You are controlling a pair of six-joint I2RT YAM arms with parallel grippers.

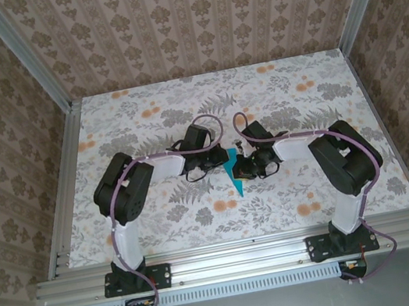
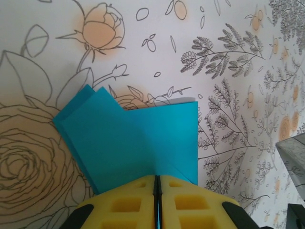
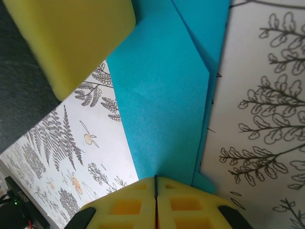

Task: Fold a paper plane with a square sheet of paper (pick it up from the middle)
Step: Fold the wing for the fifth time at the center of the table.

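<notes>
My left hand (image 2: pixel 157 183) is closed right down on the teal paper (image 2: pixel 138 138), its yellow pads meeting with only the sheet between them. My right hand (image 3: pixel 156 183) is clamped just as tight on the opposite side. The paper, creased into overlapping layers and tapering to a point, is between the two hands over the middle of the floral worktop (image 1: pixel 144 124); whether its tip touches the surface I cannot tell. With both hands gripping one thin sheet, any uneven pull could tear it or skew the crease, and a twist could crumple the layers or slip them from the foam. I read no brand, label or writing; the paper is plain.
</notes>
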